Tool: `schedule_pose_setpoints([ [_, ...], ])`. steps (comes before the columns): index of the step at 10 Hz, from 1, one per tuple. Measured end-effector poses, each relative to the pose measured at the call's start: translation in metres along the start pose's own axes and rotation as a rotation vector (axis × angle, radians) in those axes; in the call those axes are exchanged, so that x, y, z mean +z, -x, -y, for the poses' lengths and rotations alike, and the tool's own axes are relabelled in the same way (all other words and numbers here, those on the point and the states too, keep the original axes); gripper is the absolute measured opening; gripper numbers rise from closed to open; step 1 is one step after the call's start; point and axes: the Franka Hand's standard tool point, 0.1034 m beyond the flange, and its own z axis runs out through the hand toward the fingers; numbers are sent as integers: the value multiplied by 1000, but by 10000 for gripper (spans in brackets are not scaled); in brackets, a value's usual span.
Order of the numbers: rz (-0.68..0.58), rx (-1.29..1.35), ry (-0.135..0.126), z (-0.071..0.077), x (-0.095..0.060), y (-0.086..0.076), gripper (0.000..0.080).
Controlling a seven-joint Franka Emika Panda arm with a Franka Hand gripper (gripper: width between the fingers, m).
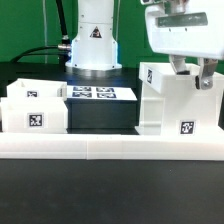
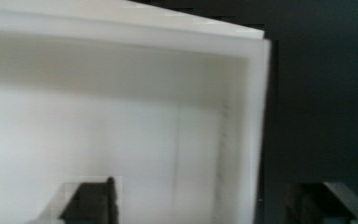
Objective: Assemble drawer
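The large white box housing (image 1: 172,100) stands at the exterior view's right, behind the rail, with tags on its top and front. My gripper (image 1: 192,72) straddles the middle of its front wall, fingers spread. In the wrist view the housing's wall (image 2: 238,120) runs between my fingers (image 2: 91,200), one over the white inside and one over the dark table. My gripper (image 2: 211,198) is open and holds nothing. Two small white trays (image 1: 32,108), each with a tag, stand together at the exterior view's left.
A long low white rail (image 1: 110,150) runs across the front of the table. The marker board (image 1: 95,93) lies flat to the right of the trays. The robot's base (image 1: 92,45) stands at the back, with black cables to its left.
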Motion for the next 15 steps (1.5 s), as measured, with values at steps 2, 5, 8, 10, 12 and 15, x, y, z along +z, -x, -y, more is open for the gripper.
schedule_pose_setpoints([
  [2, 5, -144, 6, -12, -12, 2, 588],
  [5, 33, -357, 42, -24, -25, -5, 647],
  [8, 33, -387, 42, -24, -24, -4, 648],
  [10, 50, -660, 62, -30, -28, -12, 648],
  [12, 76, -874, 67, -36, -41, -37, 648],
  [15, 82, -1067, 61, -36, -38, -35, 648],
])
